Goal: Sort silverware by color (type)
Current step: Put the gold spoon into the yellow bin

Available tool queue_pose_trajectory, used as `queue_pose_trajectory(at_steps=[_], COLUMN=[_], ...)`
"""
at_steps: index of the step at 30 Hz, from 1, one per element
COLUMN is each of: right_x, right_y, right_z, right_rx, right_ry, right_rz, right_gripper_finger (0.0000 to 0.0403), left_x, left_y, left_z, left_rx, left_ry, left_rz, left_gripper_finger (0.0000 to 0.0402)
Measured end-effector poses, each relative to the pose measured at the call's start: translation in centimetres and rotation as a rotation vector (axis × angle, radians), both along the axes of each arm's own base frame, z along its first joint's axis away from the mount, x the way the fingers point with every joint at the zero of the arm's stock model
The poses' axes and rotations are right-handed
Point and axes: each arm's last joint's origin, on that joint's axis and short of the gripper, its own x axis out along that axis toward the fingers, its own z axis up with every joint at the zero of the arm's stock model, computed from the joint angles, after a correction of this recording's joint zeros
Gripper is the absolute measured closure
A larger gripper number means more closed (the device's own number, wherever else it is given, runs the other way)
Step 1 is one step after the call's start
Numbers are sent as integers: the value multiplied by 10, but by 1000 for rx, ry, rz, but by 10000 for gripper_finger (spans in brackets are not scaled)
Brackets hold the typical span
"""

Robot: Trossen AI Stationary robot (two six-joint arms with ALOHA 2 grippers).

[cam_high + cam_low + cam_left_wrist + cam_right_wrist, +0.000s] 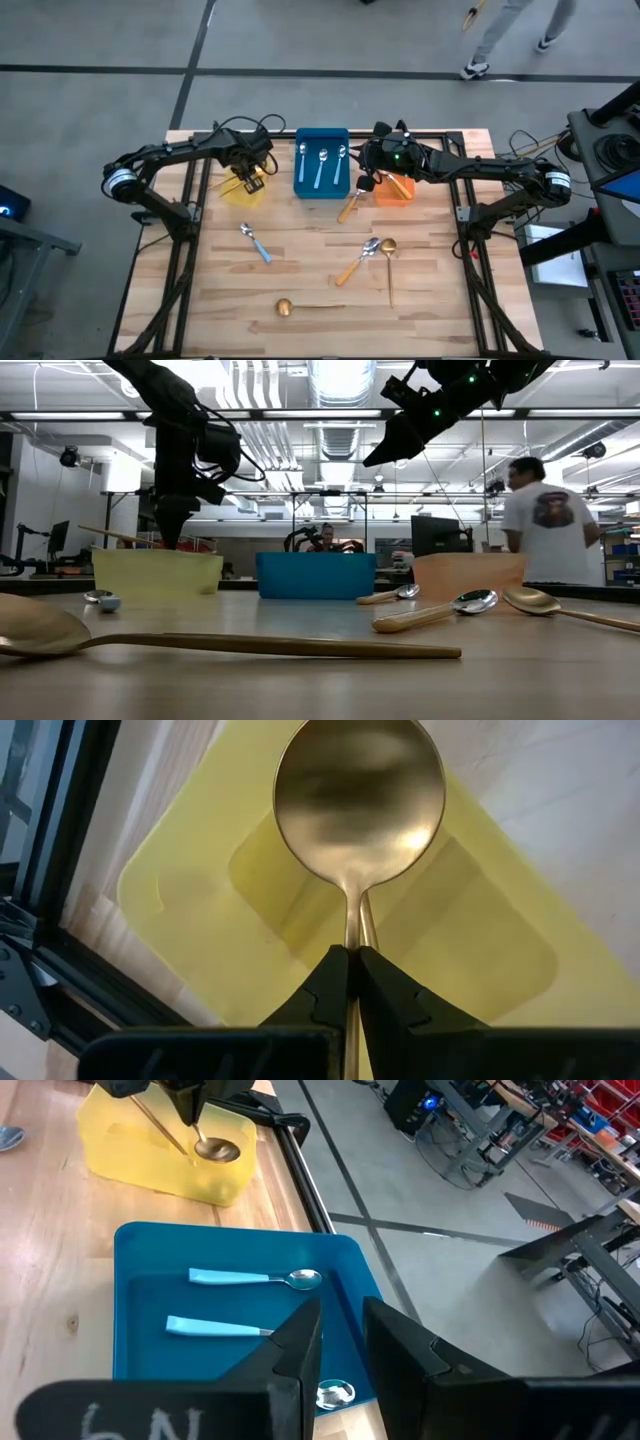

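My left gripper [247,180] hangs over the yellow bin [190,910], shut on a gold spoon [360,795] whose bowl points down into the bin. My right gripper [343,1345] stands nearly shut and high above the blue bin [140,1250], nothing between its fingers. Three blue-handled spoons [321,165] lie flat in the blue bin. On the table lie a blue-handled spoon [255,243], two orange-handled spoons [347,206] [355,265] and two gold spoons [388,262] [300,307]. My left gripper pinches the gold spoon's thin handle [353,935] between its two fingers [325,985], just behind the bowl. The fingers come from above, pointing steeply down. The bowl [217,1150] hangs lowest, inside the yellow bin, and the handle [150,1115] slants up past the fingers. Whether the bowl touches the bin's floor does not show.
An orange bin [395,190] stands right of the blue bin at the table's far side. Black frame rails [190,200] run along both sides of the wooden table. A person [548,520] stands in the room behind.
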Motion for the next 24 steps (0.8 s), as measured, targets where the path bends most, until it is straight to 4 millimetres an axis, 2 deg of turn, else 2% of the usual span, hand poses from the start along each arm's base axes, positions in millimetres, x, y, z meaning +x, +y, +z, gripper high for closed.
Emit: queue_pose_trajectory(at_steps=[18, 24], right_x=[-1, -1], right_y=[0, 0], right_z=[-1, -2], right_rx=[3, 6], right_ry=[9, 18], right_rz=[-2, -2], right_gripper_finger=[335, 335], left_x=[-2, -3], left_y=[1, 0], left_z=[-2, -4], left_rx=[31, 14], left_ry=[-24, -19], left_rz=[150, 143], left_gripper_finger=[401, 401])
